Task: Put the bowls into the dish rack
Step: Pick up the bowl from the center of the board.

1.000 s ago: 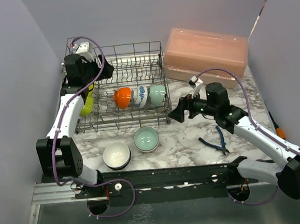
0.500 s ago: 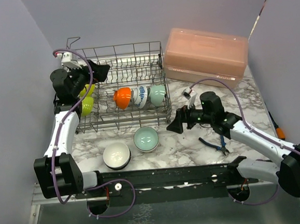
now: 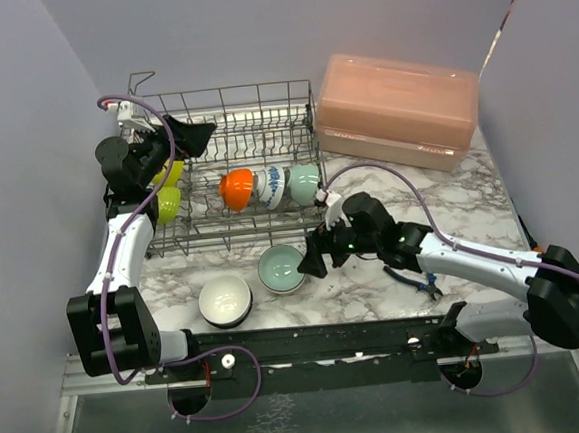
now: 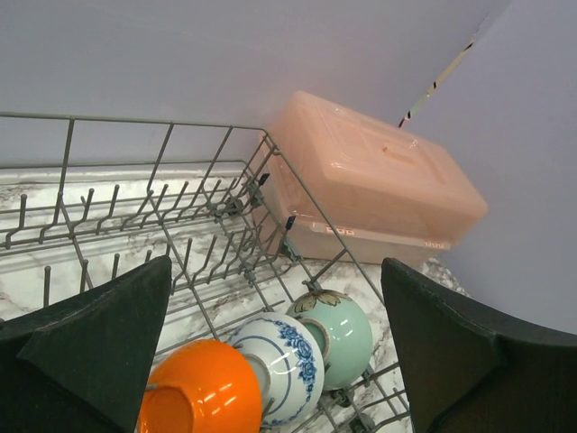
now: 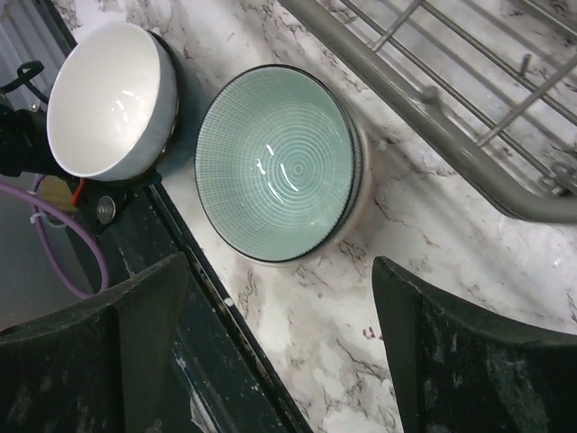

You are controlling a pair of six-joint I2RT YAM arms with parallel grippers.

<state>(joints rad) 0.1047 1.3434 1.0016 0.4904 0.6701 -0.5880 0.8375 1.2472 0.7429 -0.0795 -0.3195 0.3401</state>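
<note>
Two bowls sit upright on the marble-veined table top (image 3: 468, 192), on the near side of the rack (image 3: 241, 110). One is a ribbed teal bowl (image 3: 282, 269) with fine concentric rings inside and a dark rim. The other is a white bowl (image 3: 225, 300), smooth and glossy inside, just to its left and a little nearer.

Inside the rack, three more stand on edge in a tight row. From left to right they are a shiny orange bowl (image 3: 235, 189), a blue-patterned bowl (image 3: 271, 187) and a pale green bowl (image 3: 304, 182). Two lime-yellow bowls (image 3: 169, 202) lean at the rack's left end, partly hidden by the left arm. The rack is a grey wire basket of thin rods and upright tines.

The right claw (image 3: 313, 260) hangs just beside the ribbed teal bowl's right rim. Its dark, scuffed, wedge-shaped fingers (image 5: 433, 352) are spread wide with nothing gripped.

The left claw (image 3: 188, 136) is raised over the rack's far left corner. It too gapes wide and is empty.

A translucent pink box (image 3: 396, 110) with a lid stands to the right of the rack, and blue-handled pliers (image 3: 420, 276) lie to the right on the table.
</note>
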